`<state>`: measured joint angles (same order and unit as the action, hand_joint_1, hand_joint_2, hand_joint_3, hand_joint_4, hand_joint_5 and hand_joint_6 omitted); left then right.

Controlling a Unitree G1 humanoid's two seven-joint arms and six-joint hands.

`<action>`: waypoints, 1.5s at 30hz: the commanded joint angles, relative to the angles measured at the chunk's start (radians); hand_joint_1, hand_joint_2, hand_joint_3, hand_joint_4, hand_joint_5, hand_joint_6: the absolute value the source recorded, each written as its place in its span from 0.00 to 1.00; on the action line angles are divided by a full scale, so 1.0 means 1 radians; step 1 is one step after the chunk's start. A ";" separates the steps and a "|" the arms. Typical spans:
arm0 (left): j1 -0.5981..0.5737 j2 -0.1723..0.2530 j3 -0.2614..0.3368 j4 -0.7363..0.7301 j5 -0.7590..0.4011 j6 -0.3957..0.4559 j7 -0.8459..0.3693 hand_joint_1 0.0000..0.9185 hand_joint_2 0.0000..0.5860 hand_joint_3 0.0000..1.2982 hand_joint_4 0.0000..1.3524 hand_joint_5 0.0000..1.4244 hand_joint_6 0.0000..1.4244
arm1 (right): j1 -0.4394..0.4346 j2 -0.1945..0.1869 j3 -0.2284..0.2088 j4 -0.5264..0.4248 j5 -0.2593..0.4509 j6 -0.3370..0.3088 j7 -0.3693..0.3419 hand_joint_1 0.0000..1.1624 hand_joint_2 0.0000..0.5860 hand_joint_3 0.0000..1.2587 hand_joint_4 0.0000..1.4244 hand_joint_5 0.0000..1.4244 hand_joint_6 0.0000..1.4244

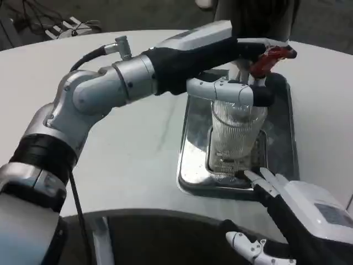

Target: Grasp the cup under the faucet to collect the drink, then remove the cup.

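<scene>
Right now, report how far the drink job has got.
Done: the left robot hand is at the red faucet lever, above the ribbed clear cup, which stands on the metal tray. In hand: filling; whether drink flows is unclear. Left: lift the cup away. The right robot hand waits open.

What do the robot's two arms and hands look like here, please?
The left arm has rounded silver segments, black bands, a black wrist sleeve and a thin black cable. The left hand has a white back and white-and-black fingers. The right hand has a white back, pale label and black underside.
</scene>
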<state>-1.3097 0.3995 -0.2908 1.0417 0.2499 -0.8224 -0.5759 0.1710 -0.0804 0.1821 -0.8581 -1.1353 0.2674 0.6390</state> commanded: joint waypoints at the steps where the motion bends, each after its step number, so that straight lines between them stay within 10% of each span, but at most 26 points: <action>1: 0.021 -0.009 -0.051 0.005 0.063 -0.021 -0.029 0.00 0.09 0.15 0.10 0.17 0.18 | 0.001 0.002 -0.004 0.003 0.014 0.009 -0.001 0.27 0.68 0.08 0.00 0.00 0.15; 16: 0.027 0.026 -0.088 0.004 0.088 -0.064 -0.010 0.00 0.09 0.15 0.10 0.17 0.18 | -0.024 0.034 -0.039 0.022 0.127 0.073 -0.037 0.28 0.63 0.07 0.00 0.04 0.17; 24: 0.031 0.031 -0.086 0.002 0.080 -0.067 -0.015 0.00 0.09 0.15 0.09 0.16 0.18 | -0.047 0.113 -0.113 0.065 0.303 0.084 -0.266 0.44 0.42 0.00 0.05 0.13 0.22; 45: 0.036 0.056 -0.071 0.008 0.062 -0.072 -0.021 0.00 0.00 0.14 0.08 0.15 0.17 | -0.254 0.148 -0.003 0.414 0.285 0.099 -0.650 0.49 0.39 0.00 0.01 0.06 0.15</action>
<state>-1.3095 0.4562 -0.3328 1.0395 0.2738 -0.8842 -0.5362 -0.0653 0.0582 0.1664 -0.4723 -0.8443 0.3594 0.0285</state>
